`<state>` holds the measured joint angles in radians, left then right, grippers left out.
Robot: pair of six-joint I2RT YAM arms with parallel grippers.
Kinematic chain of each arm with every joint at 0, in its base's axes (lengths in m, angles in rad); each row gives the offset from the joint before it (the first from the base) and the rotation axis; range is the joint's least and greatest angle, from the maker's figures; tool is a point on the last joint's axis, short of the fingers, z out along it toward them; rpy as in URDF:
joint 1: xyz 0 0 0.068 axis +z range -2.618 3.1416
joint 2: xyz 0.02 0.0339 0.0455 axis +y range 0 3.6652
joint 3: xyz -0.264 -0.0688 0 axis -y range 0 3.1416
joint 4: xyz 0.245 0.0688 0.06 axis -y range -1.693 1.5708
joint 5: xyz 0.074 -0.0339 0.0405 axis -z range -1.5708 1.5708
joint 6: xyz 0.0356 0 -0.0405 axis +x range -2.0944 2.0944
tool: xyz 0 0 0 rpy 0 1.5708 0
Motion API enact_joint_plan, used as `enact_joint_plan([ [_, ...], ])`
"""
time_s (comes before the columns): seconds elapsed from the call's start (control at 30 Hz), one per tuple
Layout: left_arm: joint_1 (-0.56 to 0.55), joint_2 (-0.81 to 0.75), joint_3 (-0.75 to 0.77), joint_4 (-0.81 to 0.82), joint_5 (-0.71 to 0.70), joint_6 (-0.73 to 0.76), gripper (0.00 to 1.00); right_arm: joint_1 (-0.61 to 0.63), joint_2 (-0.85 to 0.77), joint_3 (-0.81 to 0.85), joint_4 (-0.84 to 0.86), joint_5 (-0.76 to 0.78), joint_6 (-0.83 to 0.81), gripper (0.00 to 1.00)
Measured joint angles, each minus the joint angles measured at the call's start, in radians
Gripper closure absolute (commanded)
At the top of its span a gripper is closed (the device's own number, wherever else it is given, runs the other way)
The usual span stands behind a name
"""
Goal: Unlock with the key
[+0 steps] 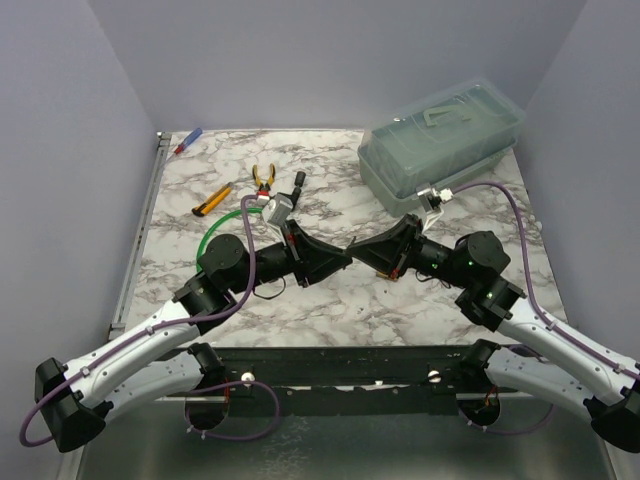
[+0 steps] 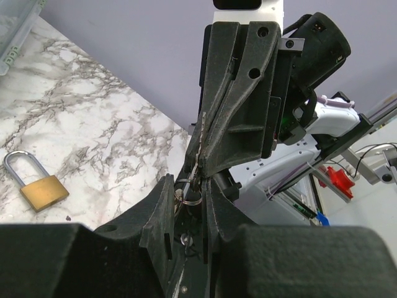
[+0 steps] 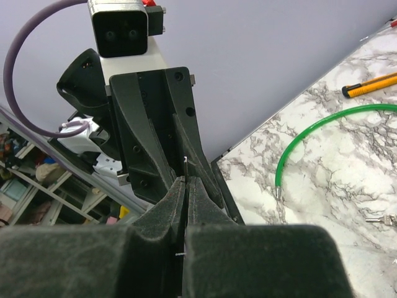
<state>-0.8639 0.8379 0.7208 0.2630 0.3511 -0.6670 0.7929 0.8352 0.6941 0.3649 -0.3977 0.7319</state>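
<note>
One slim silver key point(image 2: 196, 167), brass padlock point(image 2: 43, 191)

The 2 arms stretch inward, left gripper point(image 1: 344, 260) and right gripper point(image 1: 363, 256) tip to tip; left jaws narrowly apart, right jaws pressed together.

Clear lidded box point(image 1: 442, 140) sits back right; pliers point(image 1: 264, 177), yellow knife point(image 1: 212, 201), perhaps a marker point(image 1: 188, 141), back left.

No lettering, label, brand or number is showing clearly enough to read in any view; the clear lidded box point(image 1: 440, 140) is carrying a raised mark, too faint to make out.
</note>
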Motion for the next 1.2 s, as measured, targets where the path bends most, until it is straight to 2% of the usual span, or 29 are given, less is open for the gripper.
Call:
enact_joint_plan([
  [0.13,0.000,-0.010,-0.008,-0.002,-0.001,-0.003,1.00,0.000,-0.002,-0.004,-0.001,0.002,0.001,0.95],
  [0.23,0.002,-0.011,-0.009,-0.003,-0.001,-0.003,1.00,0.000,-0.002,-0.004,-0.001,0.002,0.001,0.99],
  [0.37,0.003,-0.011,-0.009,-0.003,0.000,-0.003,1.00,0.000,-0.002,-0.005,-0.001,0.002,0.001,0.99],
  [0.43,0.003,-0.011,-0.009,-0.004,-0.001,-0.002,0.90,0.000,-0.002,-0.005,-0.001,0.003,0.001,1.00],
  [0.53,0.003,-0.011,-0.009,-0.008,0.000,-0.002,0.59,0.000,-0.002,-0.007,0.000,0.003,0.001,1.00],
  [0.57,0.003,-0.012,-0.009,-0.010,0.000,-0.001,0.51,0.000,-0.002,-0.007,-0.001,0.003,0.001,0.99],
  [0.63,0.003,-0.013,-0.009,-0.018,-0.001,0.006,0.45,0.000,-0.003,-0.008,0.000,0.003,0.001,1.00],
  [0.8,0.006,-0.029,-0.010,-0.044,-0.001,0.013,0.47,0.000,-0.013,-0.008,0.000,0.015,0.002,0.99],
  [1.2,0.007,-0.082,-0.010,-0.058,0.000,0.039,0.63,0.000,-0.015,-0.008,0.000,0.015,0.009,1.00],
])
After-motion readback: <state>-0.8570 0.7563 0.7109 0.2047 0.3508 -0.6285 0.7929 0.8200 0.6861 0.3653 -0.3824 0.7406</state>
